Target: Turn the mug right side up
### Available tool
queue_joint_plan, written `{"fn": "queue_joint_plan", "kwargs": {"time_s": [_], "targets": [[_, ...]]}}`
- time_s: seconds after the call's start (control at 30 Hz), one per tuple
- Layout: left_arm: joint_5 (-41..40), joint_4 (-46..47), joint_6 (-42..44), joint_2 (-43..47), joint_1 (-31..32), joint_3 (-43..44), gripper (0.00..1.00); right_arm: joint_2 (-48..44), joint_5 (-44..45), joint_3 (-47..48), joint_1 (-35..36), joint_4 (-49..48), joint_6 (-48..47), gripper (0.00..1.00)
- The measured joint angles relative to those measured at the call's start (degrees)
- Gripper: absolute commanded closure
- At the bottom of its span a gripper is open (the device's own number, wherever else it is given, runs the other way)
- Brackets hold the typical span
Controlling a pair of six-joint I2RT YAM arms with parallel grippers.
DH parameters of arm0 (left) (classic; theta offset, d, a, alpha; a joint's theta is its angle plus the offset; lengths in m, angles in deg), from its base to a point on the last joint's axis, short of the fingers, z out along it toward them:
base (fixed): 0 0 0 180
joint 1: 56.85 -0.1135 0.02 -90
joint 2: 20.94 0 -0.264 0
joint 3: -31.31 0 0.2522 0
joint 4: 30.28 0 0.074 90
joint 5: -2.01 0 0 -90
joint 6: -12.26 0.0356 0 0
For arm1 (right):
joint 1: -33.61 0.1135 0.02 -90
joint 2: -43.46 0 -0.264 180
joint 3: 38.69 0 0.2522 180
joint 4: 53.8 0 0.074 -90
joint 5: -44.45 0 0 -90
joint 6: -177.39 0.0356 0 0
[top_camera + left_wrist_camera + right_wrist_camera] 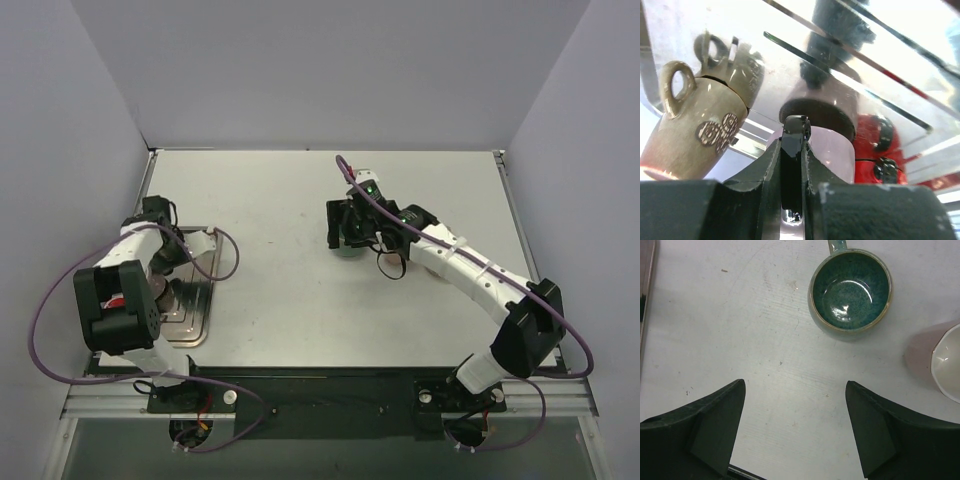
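Observation:
A teal glazed mug (850, 290) stands right side up on the table, its opening facing up and its handle pointing away. In the top view it (346, 248) is mostly hidden under my right gripper (350, 225). My right gripper (795, 382) is open and empty, hovering above bare table just short of the mug. My left gripper (796, 131) is shut on the black handle of a pink mug. It is folded back over the metal tray (195, 320) at the left.
A pale pink cup (940, 360) stands upright to the right of the teal mug. In the left wrist view a beige mug with spiral marks (690, 130) and a pink mug (832, 150) sit on the mirror-like tray (765, 20). Grey walls enclose the table.

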State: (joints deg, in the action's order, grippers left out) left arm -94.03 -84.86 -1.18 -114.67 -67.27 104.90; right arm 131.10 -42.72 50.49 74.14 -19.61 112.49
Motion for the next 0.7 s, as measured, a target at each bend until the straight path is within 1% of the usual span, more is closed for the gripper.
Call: {"fn": "queue_joint_plan", "kwargs": {"time_s": [0.1, 0.23, 0.37, 0.47, 0.53, 0.6, 0.7], "targets": [[4.4, -6.8, -3.2, 0.9, 0.2, 5.2, 1.0, -1.3, 0.6, 0.0, 0.9, 0.8, -0.5, 0.24], [14.8, -16.3, -9.8, 2.8, 0.6, 17.7, 1.0, -4.6, 1.6, 0.0, 2.5, 1.7, -1.2, 0.24], [24.6, -22.1, -19.7, 6.3, 3.8, 28.2, 1.0, -9.7, 2.5, 0.0, 5.8, 1.6, -2.1, 0.23], [33.4, -24.7, -29.4, 9.4, 8.5, 34.0, 1.0, -13.6, 2.1, -0.2, 10.2, -0.6, -3.2, 0.23], [39.2, -25.3, -36.0, 11.2, 11.8, 36.6, 1.0, -15.6, 1.0, -0.7, 12.7, -3.1, -3.9, 0.21], [44.1, -25.2, -42.1, 12.5, 14.7, 38.2, 1.0, -17.4, -0.8, -2.2, 15.2, -7.1, -4.2, 0.21], [50.3, -24.0, -51.2, 14.6, 18.5, 38.9, 1.0, -19.5, -4.6, -6.2, 16.5, -14.8, -3.5, 0.21]]}}
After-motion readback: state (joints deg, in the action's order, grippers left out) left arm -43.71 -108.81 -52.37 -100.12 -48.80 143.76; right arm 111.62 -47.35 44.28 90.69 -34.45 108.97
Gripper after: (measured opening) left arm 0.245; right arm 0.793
